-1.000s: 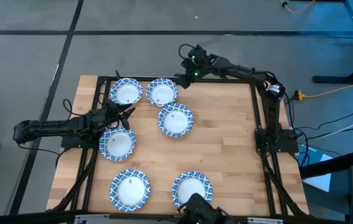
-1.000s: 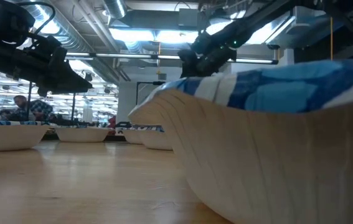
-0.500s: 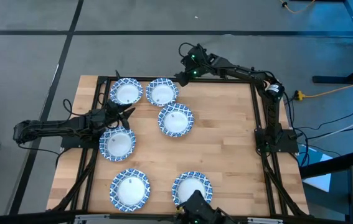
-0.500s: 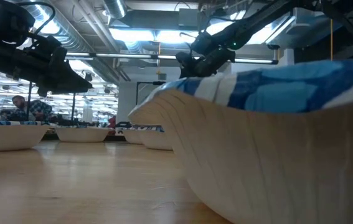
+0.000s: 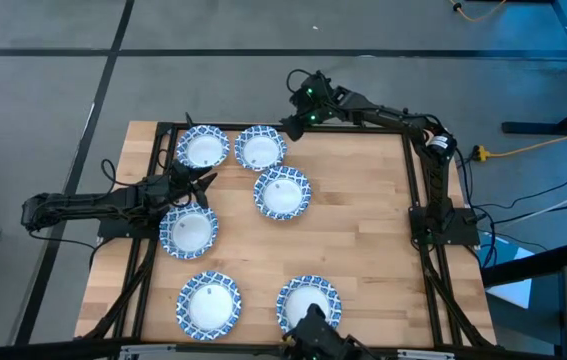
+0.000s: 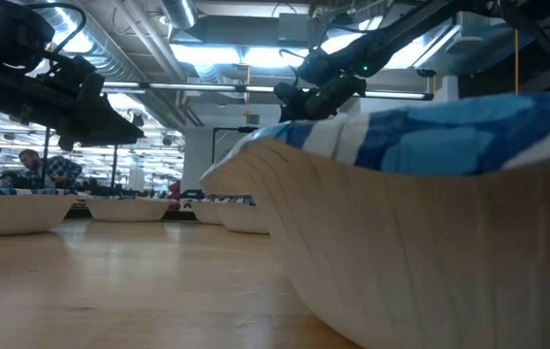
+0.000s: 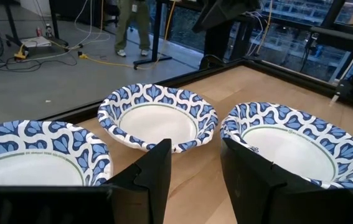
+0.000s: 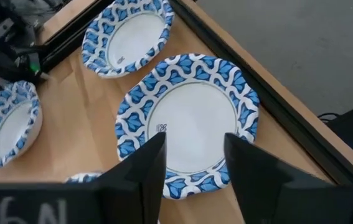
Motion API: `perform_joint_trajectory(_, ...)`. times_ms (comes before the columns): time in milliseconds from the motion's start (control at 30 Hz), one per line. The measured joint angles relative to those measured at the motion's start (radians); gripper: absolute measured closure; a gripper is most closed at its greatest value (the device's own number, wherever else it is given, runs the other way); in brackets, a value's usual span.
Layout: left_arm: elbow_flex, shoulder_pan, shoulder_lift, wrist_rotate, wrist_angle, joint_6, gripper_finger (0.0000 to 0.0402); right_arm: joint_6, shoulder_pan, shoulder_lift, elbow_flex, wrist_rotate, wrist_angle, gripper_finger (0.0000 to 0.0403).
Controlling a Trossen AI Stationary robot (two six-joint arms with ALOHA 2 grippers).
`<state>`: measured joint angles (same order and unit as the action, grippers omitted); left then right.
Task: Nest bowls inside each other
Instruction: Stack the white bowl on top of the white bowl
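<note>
Bowls (image 5: 282, 192), six in the high view, sit singly on the counter (image 5: 363, 220), all empty, none nested. Right gripper (image 5: 293, 127) hovers open beside the far bowl (image 8: 187, 125); left gripper (image 5: 199, 179) open between bowls. No bowl has shifted since earlier.

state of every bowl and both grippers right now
back-left bowl: upright, single, empty
back-centre bowl: upright, empty, under right gripper
middle bowl: upright, empty
left bowl: upright, empty
front-left bowl: upright, empty
front-right bowl: upright, empty
left gripper: open, holding nothing
right gripper: open, holding nothing
</note>
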<state>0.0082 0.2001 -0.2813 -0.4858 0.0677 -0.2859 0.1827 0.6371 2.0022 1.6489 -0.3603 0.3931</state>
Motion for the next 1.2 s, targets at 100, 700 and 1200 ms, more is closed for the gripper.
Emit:
perform_joint_trajectory(100,0.000,0.000,0.000,0.000,0.000,0.000,0.0269,-0.006,-0.002,0.000,0.000,-0.004,0.000,0.0217)
perform_joint_trajectory(700,0.000,0.000,0.000,0.000,0.000,0.000,0.0269,0.045,-0.008,-0.001,0.000,0.052,-0.009,0.0043)
perform_joint_trajectory(1200,0.000,0.000,0.000,0.000,0.000,0.000,0.0269,0.101,-0.008,-0.001,0.000,0.047,-0.009,0.0043)
